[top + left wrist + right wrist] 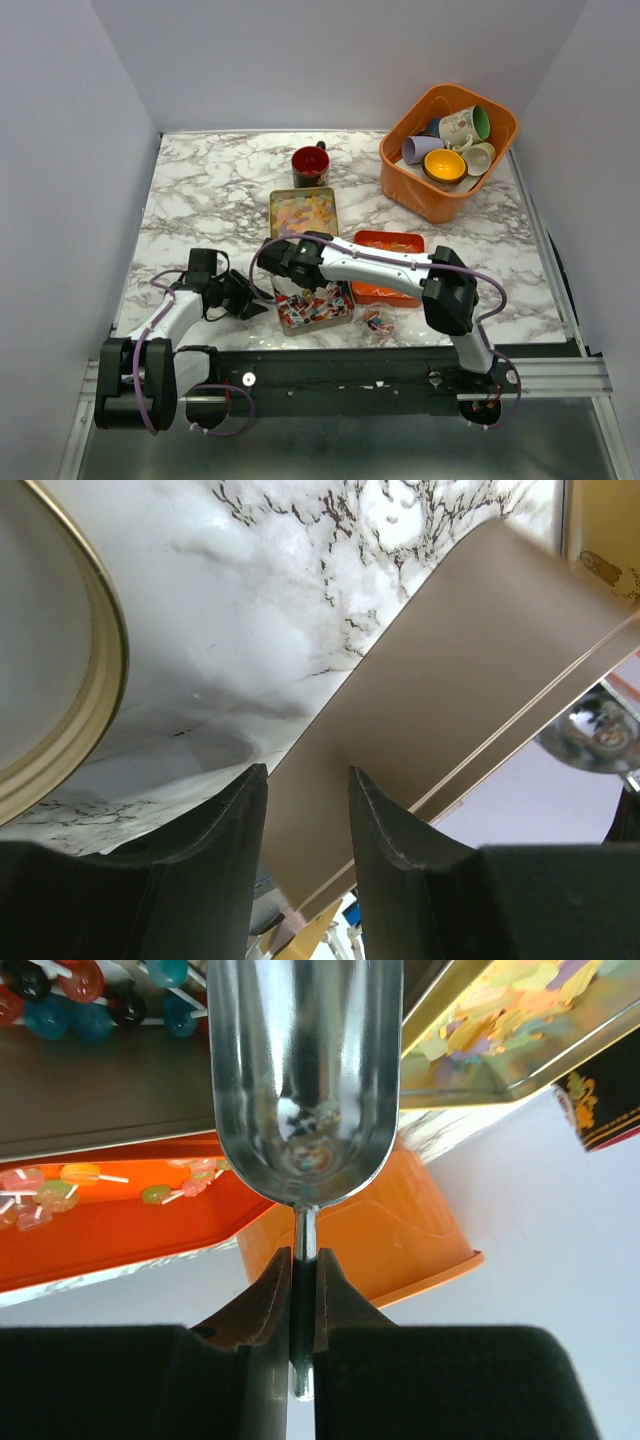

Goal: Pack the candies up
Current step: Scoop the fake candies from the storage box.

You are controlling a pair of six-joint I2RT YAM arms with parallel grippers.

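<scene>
The left gripper (308, 820) straddled the wall of a brown tin (450, 680) full of candies (312, 305). The right gripper (303, 1270) squeezed a shiny scoop (300, 1080) by its thin handle. An orange tray (390, 236), a red mug (311, 165) and a basket (430, 205) of mugs stood behind

scoop (305, 1080): mirror-polished metal | right pincer (303, 1260): matt black plastic | surface (200, 200): glossy marble-look | tin (450, 700): matt gold metal
</scene>
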